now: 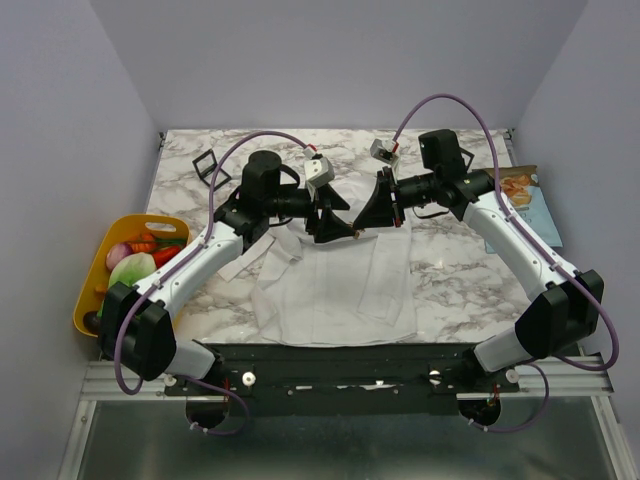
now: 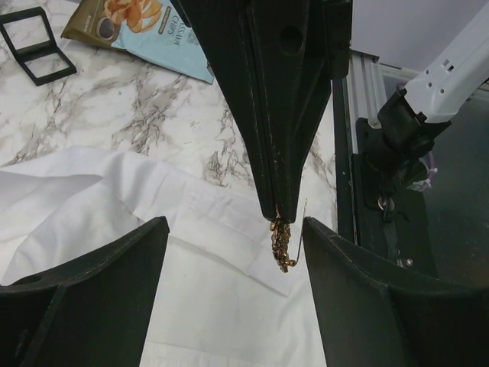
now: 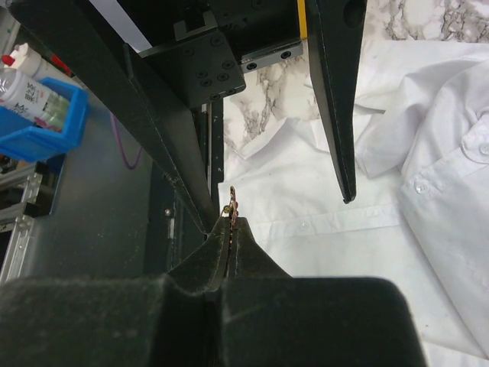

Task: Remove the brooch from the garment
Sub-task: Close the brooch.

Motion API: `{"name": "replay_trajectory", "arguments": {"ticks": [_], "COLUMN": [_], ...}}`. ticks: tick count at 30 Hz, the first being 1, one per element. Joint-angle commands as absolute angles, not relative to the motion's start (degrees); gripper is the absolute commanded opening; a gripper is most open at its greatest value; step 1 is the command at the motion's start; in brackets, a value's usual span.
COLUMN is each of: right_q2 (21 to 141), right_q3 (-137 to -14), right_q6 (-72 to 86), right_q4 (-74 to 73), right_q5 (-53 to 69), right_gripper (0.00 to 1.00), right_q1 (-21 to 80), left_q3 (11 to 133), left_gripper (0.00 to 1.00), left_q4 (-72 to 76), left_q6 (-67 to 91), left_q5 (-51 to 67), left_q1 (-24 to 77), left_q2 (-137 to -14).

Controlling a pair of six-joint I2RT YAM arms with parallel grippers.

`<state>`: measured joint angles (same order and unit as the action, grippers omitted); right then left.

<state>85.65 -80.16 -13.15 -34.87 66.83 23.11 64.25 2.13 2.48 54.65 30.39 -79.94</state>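
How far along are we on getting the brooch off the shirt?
Looks done: the brooch hangs from the shut right gripper, seemingly clear of the garment. In hand: the open left gripper straddles it, perhaps for a handover. Left: setting the brooch down off the garment.

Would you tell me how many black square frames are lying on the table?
2. One frame lies at the far left corner of the table; a second frame lies beside the snack bag on the right, seen clearly only from the left wrist. Others may be hidden.

Snack bag (image 2: 153, 42): "CHIPS" faintly legible; nothing else readable.
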Motion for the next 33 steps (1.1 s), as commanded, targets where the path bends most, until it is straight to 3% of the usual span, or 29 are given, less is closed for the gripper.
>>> {"name": "replay_trajectory", "arguments": {"ticks": [1, 33], "right_q2": [84.81, 84.64], "right_q3": [-79.45, -79.45], "right_q6": [-13.8, -13.71], "right_q4": [-35.68, -35.68], "right_q5": [68.64, 69.26], "right_gripper": [0.0, 0.0], "right_q1": [22.85, 22.85], "left_q3": [63.63, 63.37], "left_gripper": [0.8, 0.75], "left_q4": [3.16, 2.55], "left_q6": [2.9, 1.84], "left_q5": [54.31, 52.47], "left_q1": [30.23, 30.06], "left_q2": [-80.51, -81.03]}}
